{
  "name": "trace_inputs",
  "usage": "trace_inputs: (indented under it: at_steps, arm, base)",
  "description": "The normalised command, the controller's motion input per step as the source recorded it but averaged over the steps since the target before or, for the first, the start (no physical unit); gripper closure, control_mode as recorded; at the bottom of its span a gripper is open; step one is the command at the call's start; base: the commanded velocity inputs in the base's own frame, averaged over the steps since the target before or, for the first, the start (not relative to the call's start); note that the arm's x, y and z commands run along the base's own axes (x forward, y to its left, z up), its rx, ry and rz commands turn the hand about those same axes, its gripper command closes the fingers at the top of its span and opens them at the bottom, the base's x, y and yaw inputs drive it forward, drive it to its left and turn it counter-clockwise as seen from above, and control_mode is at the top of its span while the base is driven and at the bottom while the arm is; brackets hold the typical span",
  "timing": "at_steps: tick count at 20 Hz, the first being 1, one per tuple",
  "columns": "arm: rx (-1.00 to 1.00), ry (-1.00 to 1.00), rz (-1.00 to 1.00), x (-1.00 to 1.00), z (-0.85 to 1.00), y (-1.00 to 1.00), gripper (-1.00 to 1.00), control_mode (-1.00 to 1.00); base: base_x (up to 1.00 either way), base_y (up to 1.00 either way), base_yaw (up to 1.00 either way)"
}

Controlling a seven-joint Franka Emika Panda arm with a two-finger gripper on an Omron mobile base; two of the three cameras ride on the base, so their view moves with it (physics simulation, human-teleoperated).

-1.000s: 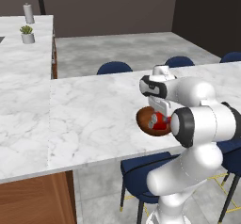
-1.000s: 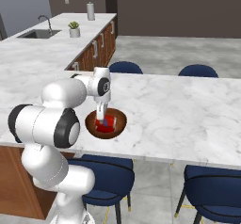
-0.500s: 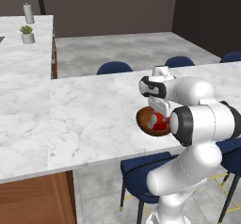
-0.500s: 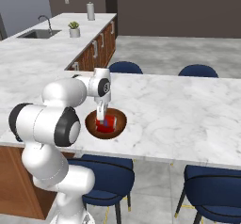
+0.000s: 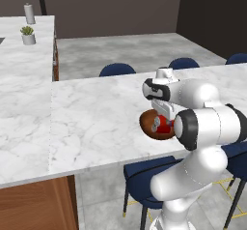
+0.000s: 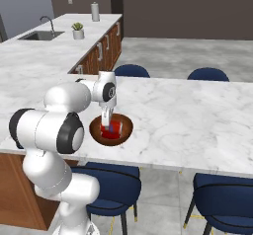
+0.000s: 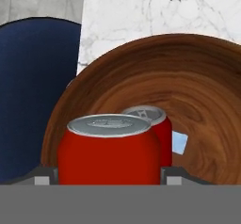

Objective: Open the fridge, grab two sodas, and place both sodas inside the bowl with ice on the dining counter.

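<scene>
The brown wooden bowl (image 7: 188, 91) sits near the front edge of the white marble dining counter (image 5: 96, 118). Two red sodas lie on their sides inside it. In the hand view the near soda (image 7: 108, 152) sits between my fingertips (image 7: 43, 175), which touch its sides. The second soda (image 7: 147, 117) lies just behind it, beside a pale ice cube (image 7: 180, 142). My gripper (image 6: 106, 123) reaches down into the bowl (image 6: 123, 125), shut on the near soda (image 6: 109, 129). From the left, the gripper (image 5: 161, 122) covers part of the bowl (image 5: 148, 125). The fridge is out of view.
Dark blue chairs (image 6: 104, 184) stand along the near side of the dining counter, one directly below the bowl (image 7: 33, 86), and more (image 6: 207, 74) along the far side. A second counter with sink (image 6: 42, 34) and potted plant (image 6: 77, 30) runs off to the left.
</scene>
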Motion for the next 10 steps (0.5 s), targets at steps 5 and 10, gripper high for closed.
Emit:
trace_inputs:
  at_steps: [5, 10]
  arm:
    - [0.0, -0.05, 0.0, 0.0, -0.13, 0.0, -1.0, -1.0]
    - [0.0, -0.09, 0.0, -0.12, -0.02, 0.0, -1.0, -1.0]
  base:
    - [0.0, 0.0, 0.0]
    - [0.0, 0.0, 0.0]
